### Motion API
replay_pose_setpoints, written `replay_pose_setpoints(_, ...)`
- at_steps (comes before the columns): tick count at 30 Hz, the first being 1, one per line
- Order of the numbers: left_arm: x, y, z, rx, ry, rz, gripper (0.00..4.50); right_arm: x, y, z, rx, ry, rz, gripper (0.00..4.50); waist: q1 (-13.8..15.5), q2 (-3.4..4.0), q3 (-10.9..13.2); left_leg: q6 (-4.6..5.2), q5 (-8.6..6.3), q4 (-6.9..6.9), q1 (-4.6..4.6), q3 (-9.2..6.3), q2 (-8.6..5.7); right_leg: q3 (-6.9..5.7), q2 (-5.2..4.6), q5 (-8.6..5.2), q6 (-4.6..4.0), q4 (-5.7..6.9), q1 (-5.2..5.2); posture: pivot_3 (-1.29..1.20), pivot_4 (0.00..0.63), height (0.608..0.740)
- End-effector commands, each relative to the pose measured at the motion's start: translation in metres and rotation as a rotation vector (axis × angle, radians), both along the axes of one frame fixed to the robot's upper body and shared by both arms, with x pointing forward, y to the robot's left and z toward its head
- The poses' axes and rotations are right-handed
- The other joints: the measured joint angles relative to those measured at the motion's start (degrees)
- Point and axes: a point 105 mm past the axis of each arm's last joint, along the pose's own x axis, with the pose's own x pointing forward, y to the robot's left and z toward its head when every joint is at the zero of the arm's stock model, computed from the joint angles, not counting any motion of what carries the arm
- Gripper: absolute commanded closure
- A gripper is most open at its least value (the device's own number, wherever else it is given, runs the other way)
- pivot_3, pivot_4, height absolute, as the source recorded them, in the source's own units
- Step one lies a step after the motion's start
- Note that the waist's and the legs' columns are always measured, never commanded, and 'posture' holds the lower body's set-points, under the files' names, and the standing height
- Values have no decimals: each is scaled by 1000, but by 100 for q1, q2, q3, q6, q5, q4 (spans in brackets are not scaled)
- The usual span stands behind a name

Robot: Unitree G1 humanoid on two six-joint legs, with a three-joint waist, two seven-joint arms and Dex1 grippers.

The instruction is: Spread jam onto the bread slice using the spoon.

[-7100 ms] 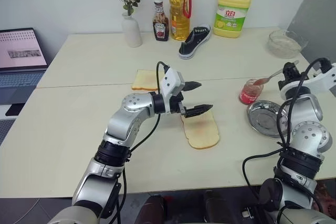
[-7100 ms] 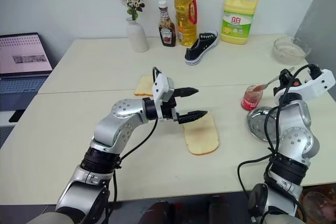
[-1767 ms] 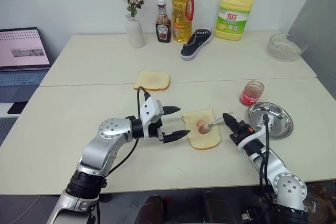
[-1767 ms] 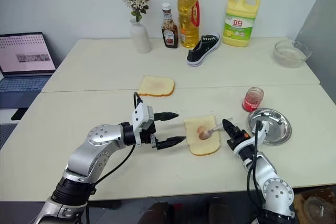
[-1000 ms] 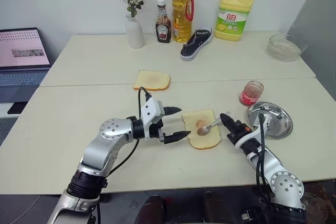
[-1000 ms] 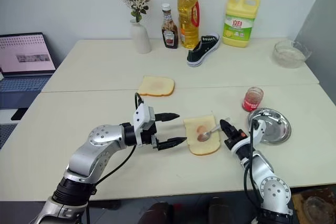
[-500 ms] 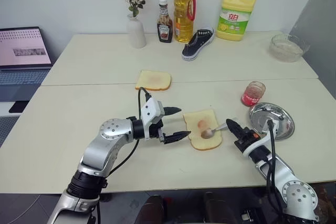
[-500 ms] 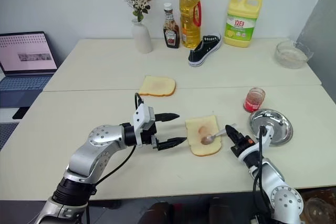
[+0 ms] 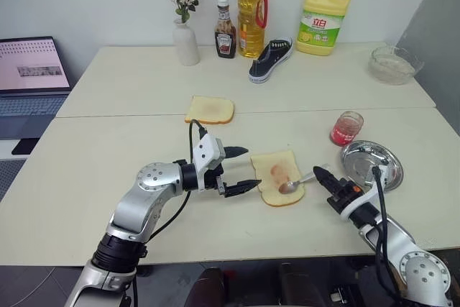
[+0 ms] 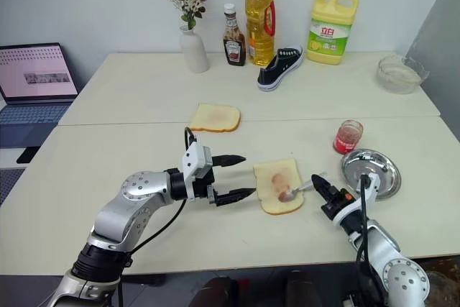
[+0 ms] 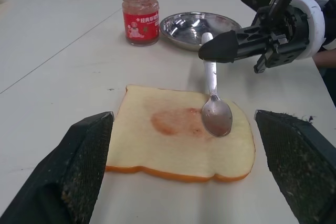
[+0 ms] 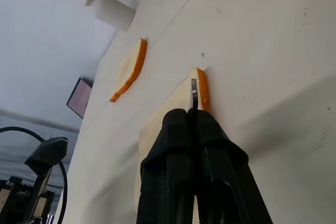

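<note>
The left end effector [image 9: 243, 170] hovers just left of the bread slice [image 9: 279, 177], its fingers spread wide and pointing at the slice. The slice lies flat on the surface [image 9: 108, 141], long axis running away from the robot, a reddish jam smear [image 11: 176, 121] on its middle. The spoon [image 9: 295, 182] lies bowl-down on the slice's right part, its handle slanting right to the right end effector [image 9: 320, 175], which pinches it. The jam jar [image 9: 346, 128] stands beyond, right of the slice.

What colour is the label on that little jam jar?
Red with white lettering; the jam jar label shows best in the left wrist view.
</note>
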Motion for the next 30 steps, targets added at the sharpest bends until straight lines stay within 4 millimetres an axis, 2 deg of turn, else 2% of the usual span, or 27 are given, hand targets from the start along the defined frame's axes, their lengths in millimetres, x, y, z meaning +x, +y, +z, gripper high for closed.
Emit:
replay_pose_setpoints(1, -2, -4, 9, -17, -45, -13, 0, -3, -9, -3, -31, 11, -14, 4473, 0, 0, 0, 0, 0, 0, 0, 0, 0, 0, 0, 0, 0, 0, 0, 0, 150, 740)
replay_pose_setpoints(6, -2, -2, 9, -14, -45, -13, 0, -1, -9, 8, -2, -23, -19, 4473, 2, -1, 1, 0, 0, 0, -2, 0, 0, 0, 0, 0, 1, -2, 0, 0, 150, 740)
replay_pose_setpoints(11, -1, -2, 9, -12, -47, -16, 0, 7, -2, 39, 49, -117, -4, 4473, -6, 1, 6, 0, 0, 0, -3, 1, 0, 2, 0, 0, 1, -2, -3, 0, 150, 740)
replay_pose_setpoints(17, 1, -4, 15, -9, -59, -32, 0, 23, -3, 58, 80, -159, -50, 4473, -9, 1, 9, 0, 0, -1, -7, 1, 1, 1, 0, 2, -3, -2, -8, 0, 150, 740)
replay_pose_setpoints(20, 1, -4, 20, 0, -72, -57, 0, 23, -5, 65, 84, -176, -55, 4473, -5, 1, 10, 0, 0, -1, -10, 0, 0, -2, 1, 3, -4, -2, -10, 0, 150, 740)
replay_pose_setpoints(26, -10, 0, 40, 161, -143, -316, 0, 11, -16, 107, -6, -282, -124, 4473, -10, 5, 16, 0, 0, -2, -33, 9, -1, 4, 2, 14, -24, 6, -40, 0, 150, 740)
replay_pose_setpoints(30, -6, -16, 50, 172, -206, -394, 0, 0, -41, 120, -82, -309, -261, 4473, 10, 3, 17, 0, 0, -2, -36, 11, -3, 2, 2, 10, -16, 1, -37, 0, 150, 740)
